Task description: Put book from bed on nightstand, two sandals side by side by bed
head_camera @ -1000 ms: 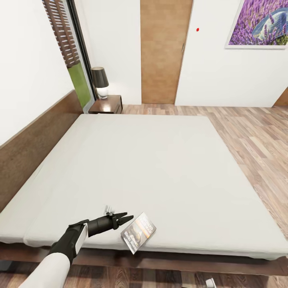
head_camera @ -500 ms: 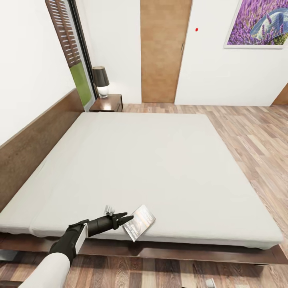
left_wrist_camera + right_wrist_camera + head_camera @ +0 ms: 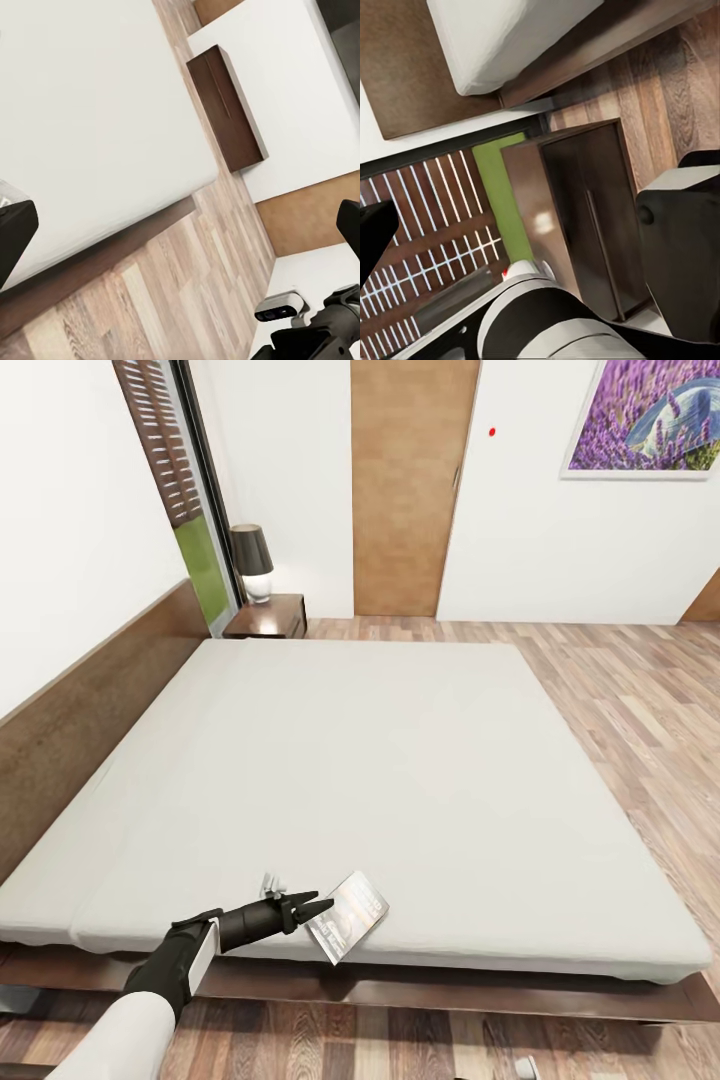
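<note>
One book [image 3: 347,929], tilted at the bed [image 3: 400,760] edge, stays beside the left end effector [image 3: 318,910]; not yet lifted for the nightstand [image 3: 268,620].

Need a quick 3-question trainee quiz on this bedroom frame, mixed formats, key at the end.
1. True or false: the book lies flat in the middle of the bed.
2. What stands on the far nightstand? A) lamp B) vase C) clock
3. Fill in: the left gripper is at the book's near-left ____.

Key: 1. False: it sits tilted at the bed's near edge, by the left gripper's fingertips. 2. A, the lamp. 3. Edge.
</note>
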Robot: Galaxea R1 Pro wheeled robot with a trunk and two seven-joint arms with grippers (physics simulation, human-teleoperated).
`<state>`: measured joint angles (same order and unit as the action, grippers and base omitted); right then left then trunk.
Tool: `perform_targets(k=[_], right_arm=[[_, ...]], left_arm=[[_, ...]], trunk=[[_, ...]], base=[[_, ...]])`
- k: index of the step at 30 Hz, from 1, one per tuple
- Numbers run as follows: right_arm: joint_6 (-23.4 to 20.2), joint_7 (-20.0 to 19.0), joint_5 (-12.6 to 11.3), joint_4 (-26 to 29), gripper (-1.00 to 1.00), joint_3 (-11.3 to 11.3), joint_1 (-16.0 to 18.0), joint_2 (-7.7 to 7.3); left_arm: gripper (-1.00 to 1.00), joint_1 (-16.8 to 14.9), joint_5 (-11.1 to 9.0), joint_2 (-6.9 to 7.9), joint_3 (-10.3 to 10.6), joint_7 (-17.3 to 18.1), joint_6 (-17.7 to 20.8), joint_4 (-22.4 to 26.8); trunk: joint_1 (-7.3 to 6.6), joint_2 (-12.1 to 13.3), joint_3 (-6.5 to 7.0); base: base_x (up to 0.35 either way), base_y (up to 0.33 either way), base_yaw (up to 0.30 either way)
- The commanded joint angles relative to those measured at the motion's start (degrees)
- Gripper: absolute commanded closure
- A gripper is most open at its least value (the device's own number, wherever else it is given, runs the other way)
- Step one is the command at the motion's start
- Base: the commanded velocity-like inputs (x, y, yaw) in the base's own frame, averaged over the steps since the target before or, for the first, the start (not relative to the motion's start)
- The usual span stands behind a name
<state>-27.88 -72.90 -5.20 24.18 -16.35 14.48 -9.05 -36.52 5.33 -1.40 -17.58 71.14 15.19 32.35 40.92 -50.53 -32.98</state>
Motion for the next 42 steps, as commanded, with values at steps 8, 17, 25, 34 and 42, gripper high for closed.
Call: perform_targets(k=[8,17,25,34,42], right_arm=[[-0.5,-0.1,-0.1,0.0,-1.00,-0.1,0.0,0.00],[-0.5,0.1,-0.1,0.0,-1.00,0.0,0.0,0.02],[-0.5,0.3,-0.1,0.0,-1.00,0.0,0.0,0.08],[-0.5,0.3,-0.1,-0.1,-1.00,0.0,0.0,0.16],[-0.5,0.5,-0.1,0.0,-1.00,0.1,0.0,1.45]], left_arm=[[-1.00,0.0,0.6,-0.09,-0.5,0.4,0.6,0.1],[-1.00,0.0,0.6,-0.09,-0.5,0.5,0.6,0.1],[-1.00,0.0,0.4,4.42,-4.6,7.5,1.3,2.3],[-1.00,0.0,-0.5,11.81,-15.4,18.0,6.2,4.7],[-1.00,0.0,-0.6,11.95,-15.8,18.9,9.4,4.8]], trunk=[[1.11,-2.1,-0.95],[2.21,-4.1,-1.85],[2.21,-4.1,-1.85],[2.21,-4.1,-1.85],[2.21,-4.1,-1.85]], base=[[0.000,0.000,0.000],[0.000,0.000,0.000],[0.000,0.000,0.000],[0.000,0.000,0.000],[0.000,0.000,0.000]])
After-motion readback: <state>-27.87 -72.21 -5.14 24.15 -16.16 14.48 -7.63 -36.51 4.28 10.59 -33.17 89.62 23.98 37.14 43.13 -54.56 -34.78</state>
